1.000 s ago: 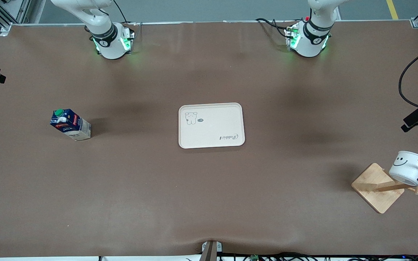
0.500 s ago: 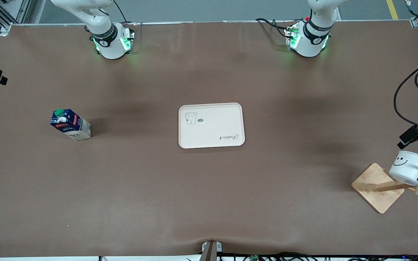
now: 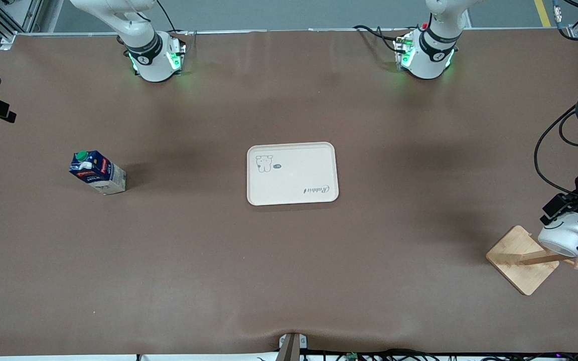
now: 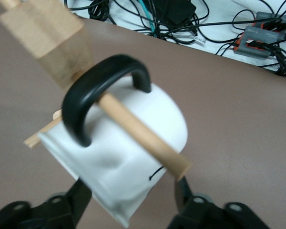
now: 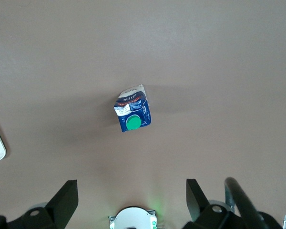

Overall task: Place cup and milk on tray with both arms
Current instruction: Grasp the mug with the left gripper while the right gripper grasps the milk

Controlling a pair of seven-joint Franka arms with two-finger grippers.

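The cup (image 3: pixel 567 234) hangs by its black handle (image 4: pixel 100 90) on a peg of a wooden stand (image 3: pixel 522 259) at the left arm's end of the table. My left gripper (image 3: pixel 562 205) is at the cup, open, with its fingers (image 4: pixel 76 200) on either side of the cup body (image 4: pixel 133 143). The milk (image 3: pixel 97 172) stands upright toward the right arm's end. My right gripper (image 5: pixel 131 200) is open and empty, high over the table, with the milk (image 5: pixel 132 114) below it. The tray (image 3: pixel 292 173) lies bare in the middle.
The stand's peg (image 4: pixel 143 138) passes through the cup's handle, and its post (image 4: pixel 47 38) rises close by. Cables (image 4: pixel 181 19) lie off the table edge near the stand. The right arm's base (image 5: pixel 132 219) shows below the right gripper.
My left gripper has come down from the edge of the view onto the cup on the stand. The right arm has barely moved. Milk, tray and cup have stayed put.
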